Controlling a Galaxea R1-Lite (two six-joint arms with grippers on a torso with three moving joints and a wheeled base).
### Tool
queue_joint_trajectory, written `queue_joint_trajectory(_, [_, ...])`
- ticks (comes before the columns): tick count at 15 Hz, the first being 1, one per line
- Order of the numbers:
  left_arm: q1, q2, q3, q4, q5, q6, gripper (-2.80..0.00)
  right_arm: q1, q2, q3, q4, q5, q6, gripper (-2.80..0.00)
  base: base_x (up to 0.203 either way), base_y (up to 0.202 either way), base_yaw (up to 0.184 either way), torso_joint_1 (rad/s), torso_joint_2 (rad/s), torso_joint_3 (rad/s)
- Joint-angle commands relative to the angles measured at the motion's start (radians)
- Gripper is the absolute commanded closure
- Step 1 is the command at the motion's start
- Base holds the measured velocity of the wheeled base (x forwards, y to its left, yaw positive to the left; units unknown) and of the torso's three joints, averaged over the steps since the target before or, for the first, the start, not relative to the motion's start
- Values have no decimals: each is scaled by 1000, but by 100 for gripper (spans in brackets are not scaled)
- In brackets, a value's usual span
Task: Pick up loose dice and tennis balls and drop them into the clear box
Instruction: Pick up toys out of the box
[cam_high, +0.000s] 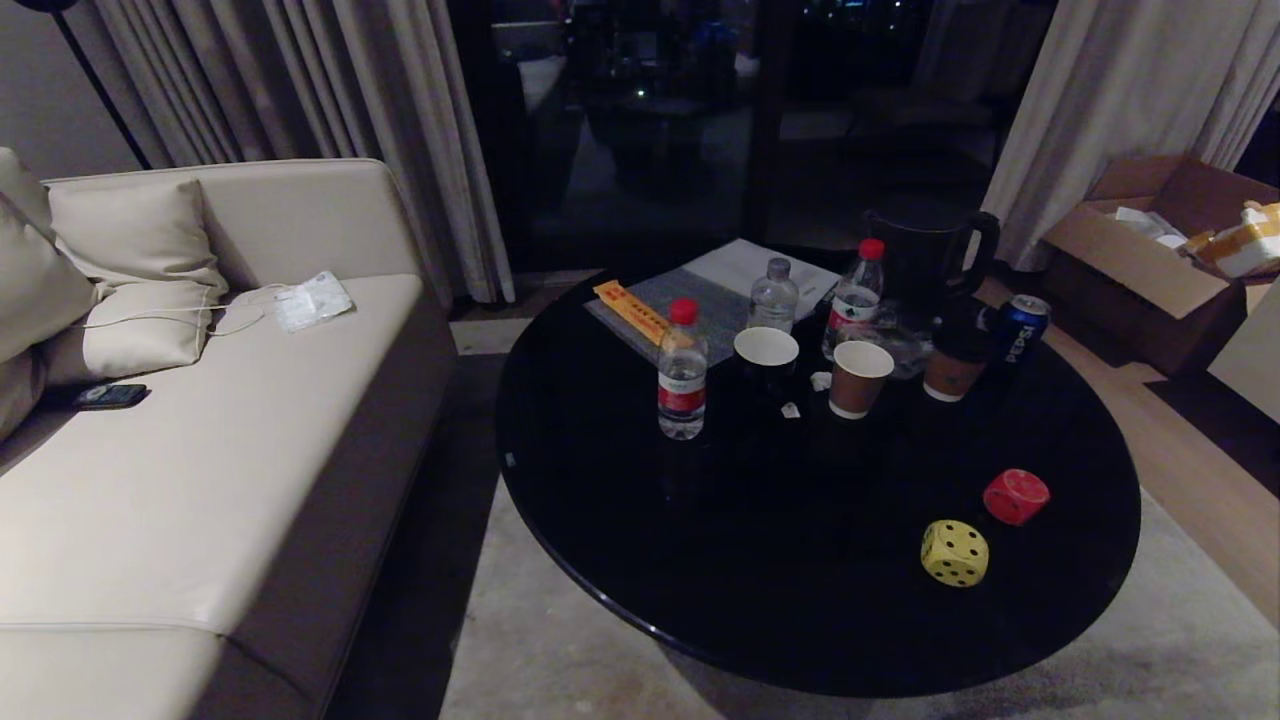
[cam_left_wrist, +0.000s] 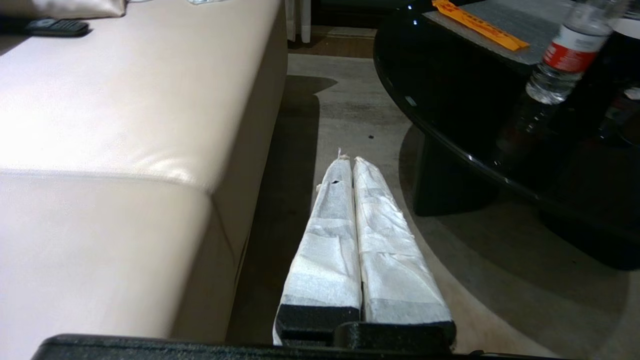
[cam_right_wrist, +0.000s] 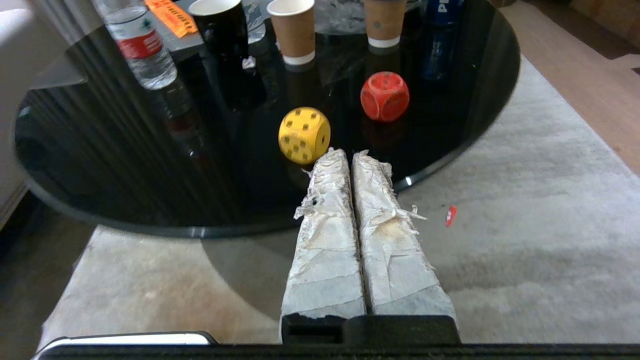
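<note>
Two dice lie near the front right edge of a round black table (cam_high: 600, 540): a yellow die (cam_high: 954, 552) (cam_right_wrist: 304, 135) with dark pips and a red die (cam_high: 1016, 496) (cam_right_wrist: 384, 96) just behind it. No tennis balls and no clear box are in view. My right gripper (cam_right_wrist: 348, 155) is shut and empty, off the table's near edge and short of the yellow die. My left gripper (cam_left_wrist: 349, 161) is shut and empty too, over the rug between the sofa (cam_left_wrist: 125, 125) and the table. Neither arm shows in the head view.
At the back of the table stand water bottles (cam_high: 682, 372), paper cups (cam_high: 858, 378), a black mug (cam_high: 766, 360), a Pepsi can (cam_high: 1020, 326), a dark jug (cam_high: 925, 255) and papers. A beige sofa (cam_high: 200, 450) is at left, a cardboard box (cam_high: 1150, 260) at right. A small red scrap (cam_right_wrist: 450, 216) lies on the rug.
</note>
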Motion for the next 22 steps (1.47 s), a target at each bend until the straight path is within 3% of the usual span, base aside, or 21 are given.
queue_joint_trajectory(1, [0, 2, 2, 0, 1, -3, 0, 0, 1, 11, 0, 0, 1, 0, 128, 0, -2, 4, 7, 4])
queue_joint_trajectory(15, [0, 2, 2, 1, 2, -6, 0, 0, 1, 11, 3, 27, -44, 0, 0, 0, 0, 0, 0, -2])
queue_joint_trajectory(22, [0, 2, 2, 0, 1, -3, 0, 0, 1, 11, 3, 28, -44, 0, 0, 0, 0, 3, 0, -177])
